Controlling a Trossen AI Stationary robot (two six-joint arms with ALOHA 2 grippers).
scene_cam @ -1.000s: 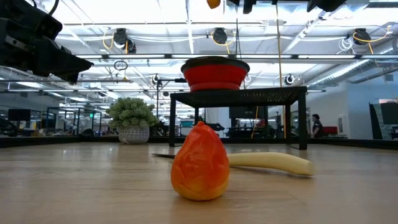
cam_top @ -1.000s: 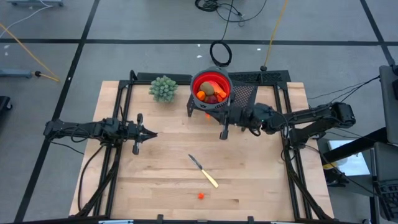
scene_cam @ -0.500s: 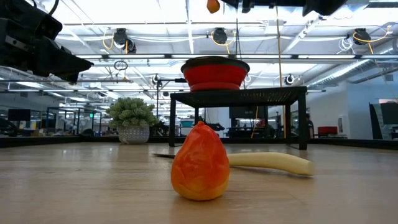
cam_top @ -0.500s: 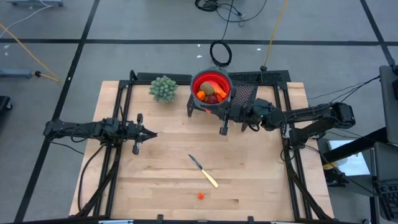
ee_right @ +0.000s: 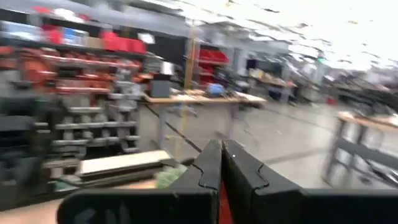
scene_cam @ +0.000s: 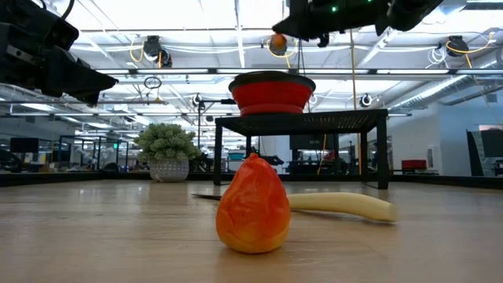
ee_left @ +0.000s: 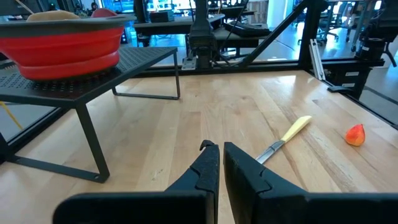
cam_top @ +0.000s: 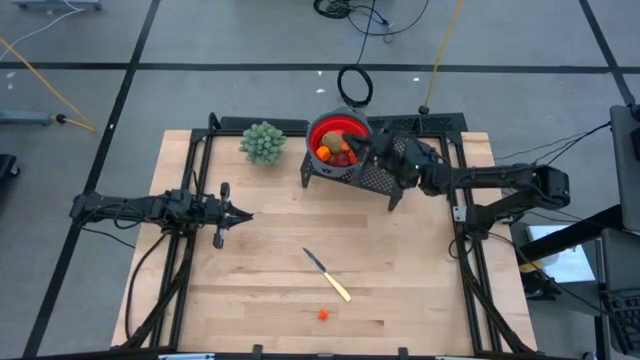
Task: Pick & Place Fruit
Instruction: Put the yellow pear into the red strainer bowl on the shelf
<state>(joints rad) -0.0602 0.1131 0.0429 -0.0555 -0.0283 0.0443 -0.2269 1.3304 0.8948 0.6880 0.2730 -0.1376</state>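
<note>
My right gripper [cam_top: 364, 150] is raised over the right rim of the red bowl [cam_top: 340, 138] and is shut on a small orange fruit piece [scene_cam: 277, 43]. The bowl holds several fruit pieces and stands on a black mesh stand [scene_cam: 302, 119]. An orange-red fruit [cam_top: 323, 314] rests on the table near the front edge, seen close in the low view [scene_cam: 253, 204]. My left gripper [cam_top: 246, 214] waits at the table's left, shut on nothing [ee_left: 221, 155]. My right gripper pinches the small orange piece [scene_cam: 277, 43] between its two fingers, at their free ends. The fingers come roughly level from the table's right. The piece is lifted clear, above the bowl's rim [scene_cam: 271, 79].
A knife with a pale handle [cam_top: 328, 275] lies mid-table between the bowl and the loose fruit. A green potted plant [cam_top: 263, 142] stands left of the bowl. The stand's legs [ee_left: 93, 146] reach down to the table.
My right gripper has swung toward the table's far edge, from in front of the stand to over the bowl, carrying the orange piece with it and staying shut.
</note>
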